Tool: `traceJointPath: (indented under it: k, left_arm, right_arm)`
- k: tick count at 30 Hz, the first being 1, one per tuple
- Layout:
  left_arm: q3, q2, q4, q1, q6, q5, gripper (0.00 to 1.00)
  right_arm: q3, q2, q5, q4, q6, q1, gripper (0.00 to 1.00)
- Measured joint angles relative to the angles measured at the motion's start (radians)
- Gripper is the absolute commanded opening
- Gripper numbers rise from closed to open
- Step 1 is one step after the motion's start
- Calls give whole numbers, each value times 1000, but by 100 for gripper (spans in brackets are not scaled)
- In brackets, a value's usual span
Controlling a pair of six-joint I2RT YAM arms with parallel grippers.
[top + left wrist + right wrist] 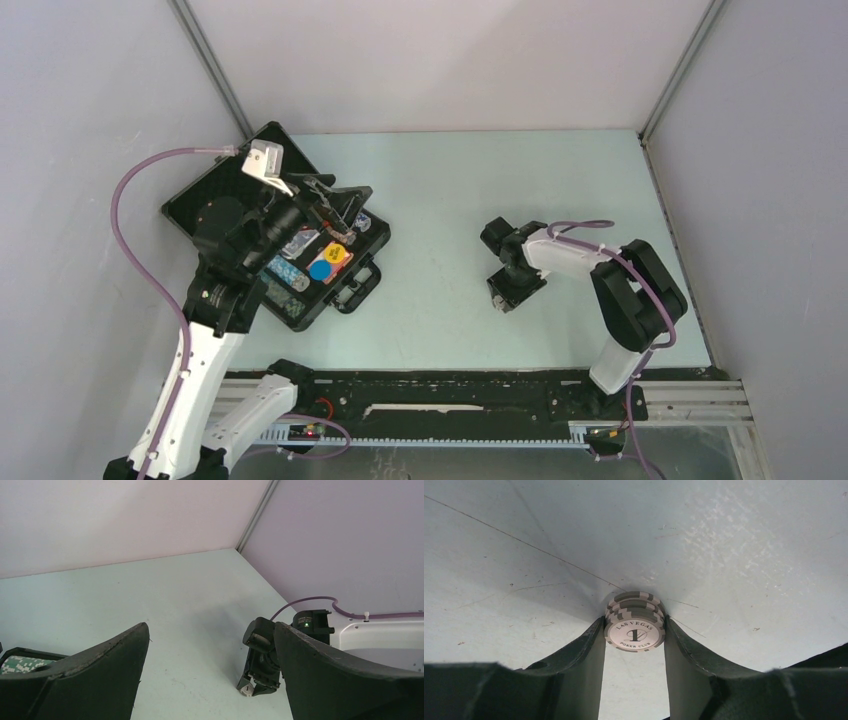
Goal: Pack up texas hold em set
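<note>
The black briefcase (205,195) of the texas hold em set lies open at the table's left, with chip rows (285,276) and a blue round disc (320,268) inside. My left gripper (335,215) hovers over the case, and its jaws (210,627) stand wide apart with nothing between them. Mid-table on the right, my right gripper (503,295) points down at the surface. Its fingers press both sides of a short stack of white and grey chips (635,625) marked "Las Vegas Poker Club". That stack (246,690) touches the table.
Grey enclosure walls surround the pale table (440,180) on three sides. The case's handle (356,290) sticks out toward the near edge. A purple cable (135,190) loops off the left arm. Green and white chips (20,662) show at the left wrist view's lower left.
</note>
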Motion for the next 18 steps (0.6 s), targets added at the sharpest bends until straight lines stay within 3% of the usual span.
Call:
traceJointPath:
  k: [5,11,18]
  left_arm:
    - [0,7,0,0,0,0,100]
    - [-29,19,31,0,-33,14,100]
    - [-164,75,141,0,-202,106,98]
  right_arm:
    - [1,0,7,5,-30,1,0]
    - [4,-3,-5,10,-73,5,0]
    - [21,-49,-18,-5,-105,16,0]
